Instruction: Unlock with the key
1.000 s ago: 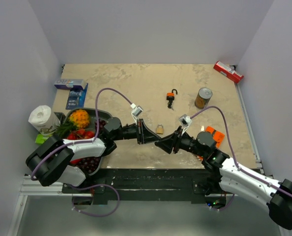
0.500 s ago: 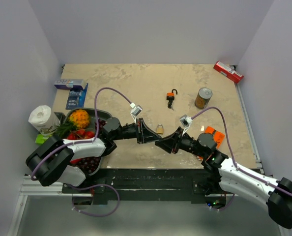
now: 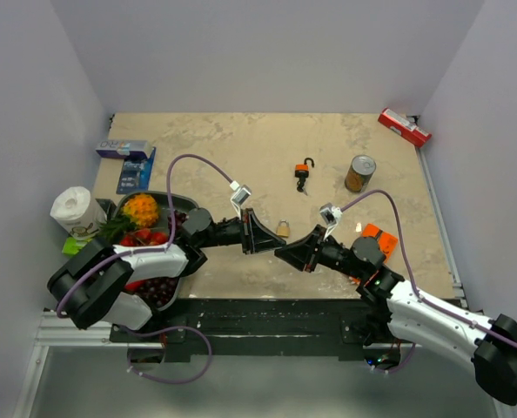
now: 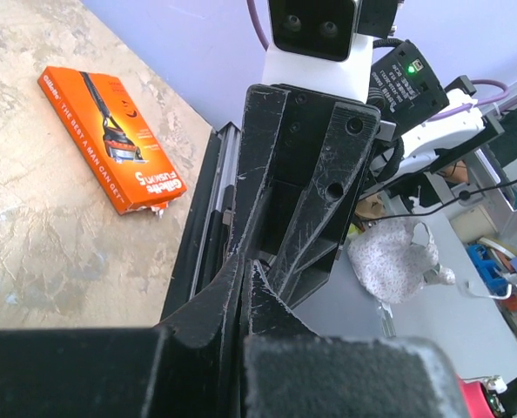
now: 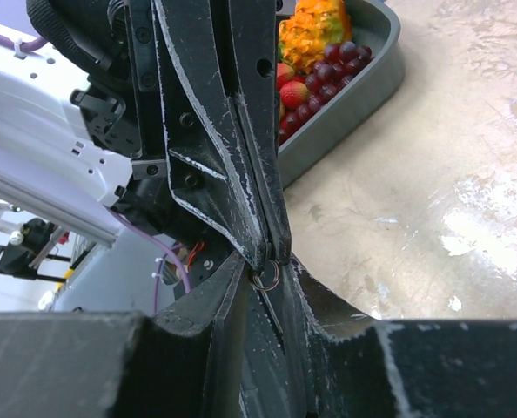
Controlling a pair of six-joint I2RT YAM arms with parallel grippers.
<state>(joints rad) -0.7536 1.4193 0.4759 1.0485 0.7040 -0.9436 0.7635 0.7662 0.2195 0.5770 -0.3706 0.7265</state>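
The tiny key with the thin metal blade [image 5: 267, 283] is hidden from above, where my left claw [image 3: 274, 246] and right claw [image 3: 284, 253] meet just nearer than the small brass padlock [image 3: 282, 228]. Left of the padlock, a grey tray [image 3: 158, 194] holds fruit [image 3: 141, 209].

Left wrist: left fingers pressed together, pointing into the right claw.

Right wrist: the key's ring sticks out of the pinching left fingertips, between my narrowly spread right fingers. Beige mottled tabletop [image 5: 433, 174] stretches beyond.

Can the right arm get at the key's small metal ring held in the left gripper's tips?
Probably yes. The left gripper is shut on the key's small metal ring, which pokes out past its fingertips, and the right gripper stands open around it, with nothing between.
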